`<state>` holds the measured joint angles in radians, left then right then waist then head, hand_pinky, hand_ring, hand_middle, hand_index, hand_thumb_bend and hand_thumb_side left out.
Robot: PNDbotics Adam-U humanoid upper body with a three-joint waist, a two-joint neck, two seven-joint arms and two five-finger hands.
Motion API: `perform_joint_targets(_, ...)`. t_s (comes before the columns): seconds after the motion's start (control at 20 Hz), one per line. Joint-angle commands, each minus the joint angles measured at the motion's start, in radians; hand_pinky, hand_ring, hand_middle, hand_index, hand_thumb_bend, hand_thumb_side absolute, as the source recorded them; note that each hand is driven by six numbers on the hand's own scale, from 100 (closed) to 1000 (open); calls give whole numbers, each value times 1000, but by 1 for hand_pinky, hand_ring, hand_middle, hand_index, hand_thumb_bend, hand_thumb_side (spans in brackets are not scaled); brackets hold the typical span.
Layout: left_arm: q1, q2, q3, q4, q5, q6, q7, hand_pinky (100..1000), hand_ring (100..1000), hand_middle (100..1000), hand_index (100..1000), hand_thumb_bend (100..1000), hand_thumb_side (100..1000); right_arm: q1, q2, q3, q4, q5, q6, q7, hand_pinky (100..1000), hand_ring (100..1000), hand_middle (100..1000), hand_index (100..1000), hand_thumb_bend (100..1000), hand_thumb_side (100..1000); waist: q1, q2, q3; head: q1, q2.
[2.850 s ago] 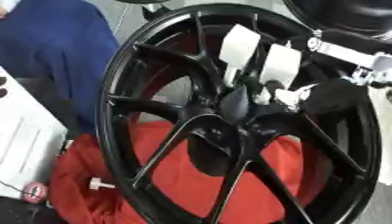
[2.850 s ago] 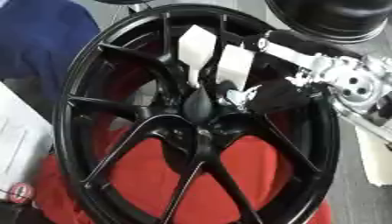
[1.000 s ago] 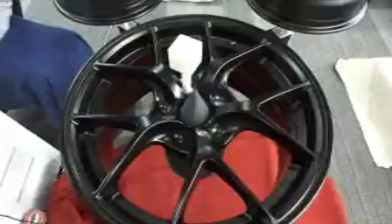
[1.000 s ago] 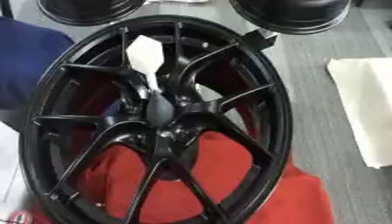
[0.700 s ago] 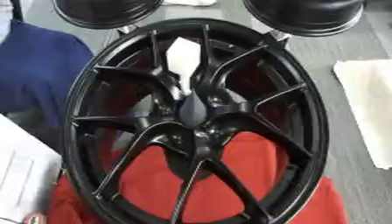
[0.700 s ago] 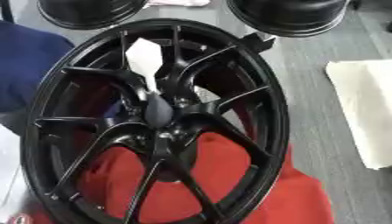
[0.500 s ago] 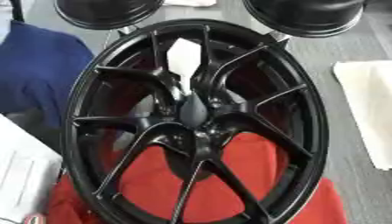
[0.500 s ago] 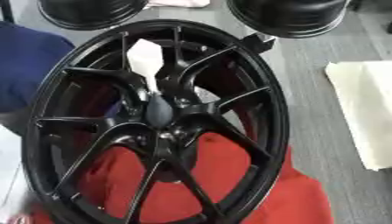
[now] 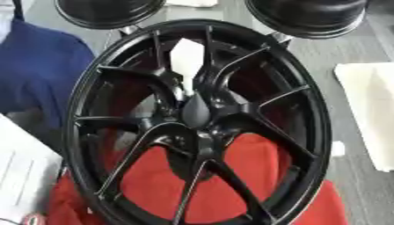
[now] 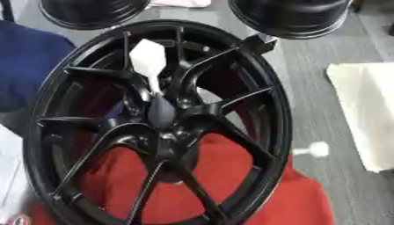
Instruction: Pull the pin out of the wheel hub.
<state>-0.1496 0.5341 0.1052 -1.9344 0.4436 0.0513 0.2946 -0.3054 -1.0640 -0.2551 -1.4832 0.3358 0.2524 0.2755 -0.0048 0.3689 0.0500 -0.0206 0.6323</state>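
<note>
wheel: black multi-spoke wheel hub [image 9: 198,123] fills my view, lying partly on a red cloth [image 9: 231,180] at the near side, on the grey table [image 10: 308,79].
hub centre: dark teardrop-shaped cap [image 9: 195,110] in the middle; I can't pick out a pin on it for sure.
pin candidate: small white knobbed piece [image 10: 311,150] just beside the rim on the right, on the table. Could be the pin already out; can't confirm.
white peg: pale block-headed peg standing between the far spokes.
hands: neither my left nor my right hand shows in either view, so I can't tell their state.
surroundings: blue cloth [image 9: 38,74] left, white cloth [image 10: 366,114] right, two black round parts [image 10: 289,15] at the far edge.
risk: reaching in blind, my fingers could jam between spokes, or nudge the wheel off the red cloth.
risk 2: if that white piece is the pin, a careless sweep could roll it away.
</note>
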Motion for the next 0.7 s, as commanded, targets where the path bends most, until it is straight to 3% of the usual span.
perform_joint_targets(0.05,-3,19,9,-15,2,1,-1,849,783,740,741,102,785,-19,-45,-31,-28,-11,30,-73,880,962,821,885,100,596,-1,-32,0,0,4)
perform_joint_targets(0.2,-3,19,8,-16,2,0,-2,849,782,739,740,103,785,-29,-35,-31,-50,-119,65,-203,846,892,759,816,100,607,0,-35,1,-1,2)
perform_joint_targets(0.35,-6,20,7,-17,3,0,-3,849,782,739,739,103,783,-37,-34,-10,-84,-270,44,-292,836,860,726,784,100,639,1,-37,3,-3,-1)
perform_joint_targets(0.7,-18,26,-1,-23,7,0,-9,849,781,739,738,100,780,-106,-29,67,-152,-552,-38,-349,819,824,678,748,100,628,1,-42,18,-17,-4)
